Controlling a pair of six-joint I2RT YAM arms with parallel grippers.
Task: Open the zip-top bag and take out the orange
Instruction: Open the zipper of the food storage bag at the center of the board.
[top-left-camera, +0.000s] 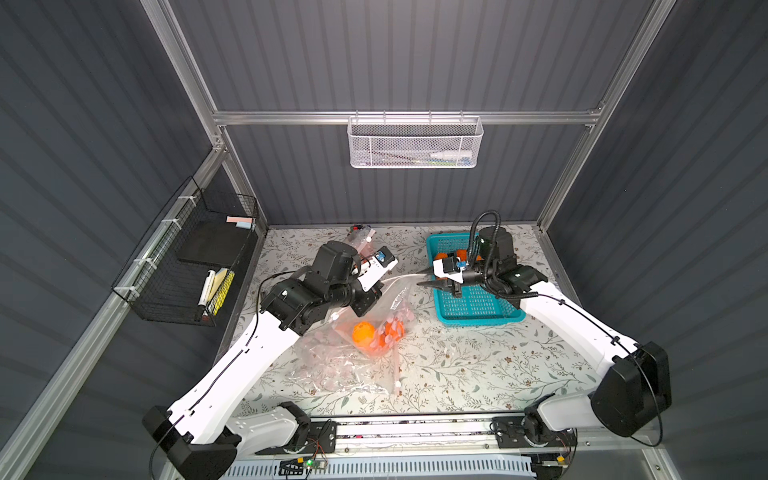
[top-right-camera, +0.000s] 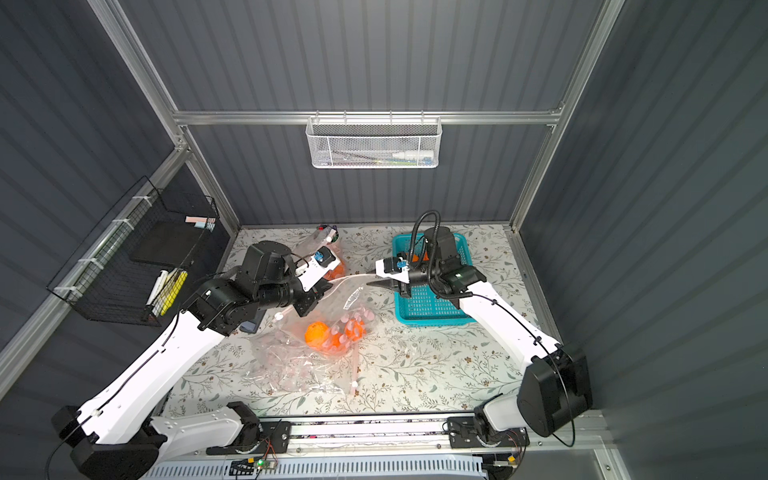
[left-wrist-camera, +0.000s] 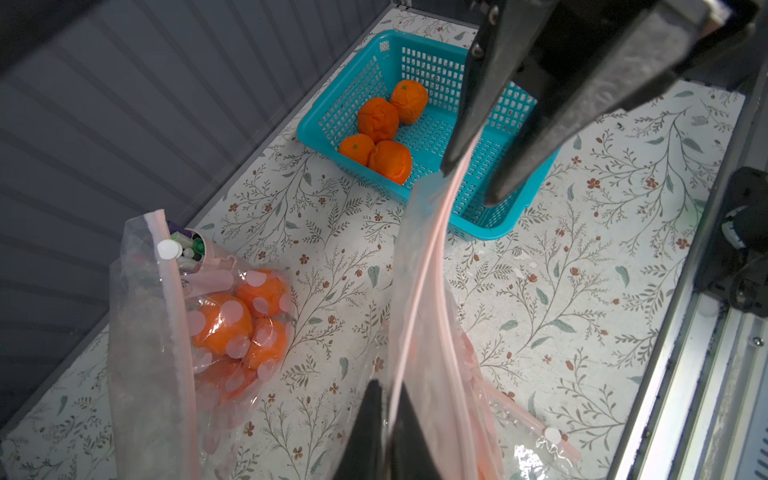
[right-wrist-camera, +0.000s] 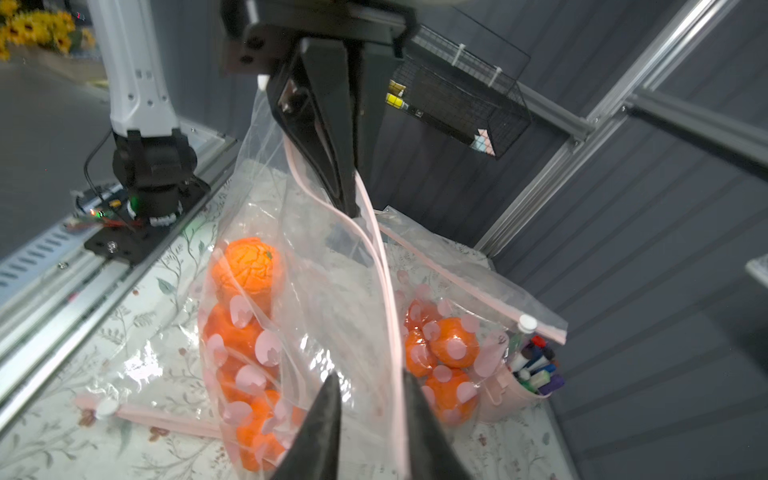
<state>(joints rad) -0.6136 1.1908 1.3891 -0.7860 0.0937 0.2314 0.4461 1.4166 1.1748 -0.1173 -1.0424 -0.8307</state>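
In the basket (left-wrist-camera: 349, 104) lie four oranges (left-wrist-camera: 380, 124); left pincer (right-wrist-camera: 349, 203) clamps the orange-filled bag (right-wrist-camera: 324, 270), right pincer (left-wrist-camera: 469, 185) seemingly apart.

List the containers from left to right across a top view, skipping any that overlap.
Black wire basket → clear zip-top bag holding oranges → teal plastic basket.

A clear, pink-dotted zip-top bag (top-right-camera: 299, 353) is spread over the middle of the floral tabletop (top-right-camera: 436, 374), with an orange (top-right-camera: 315, 332) seen inside it. Its pink zip strip is held raised, stretched between the left claw (top-right-camera: 326, 287), clamped on it at 9 o'clock, and the right claw (top-right-camera: 370, 278) at 3 o'clock, whose jaws are parted. A teal basket (top-right-camera: 428, 309) is set at 2 o'clock of the bag.
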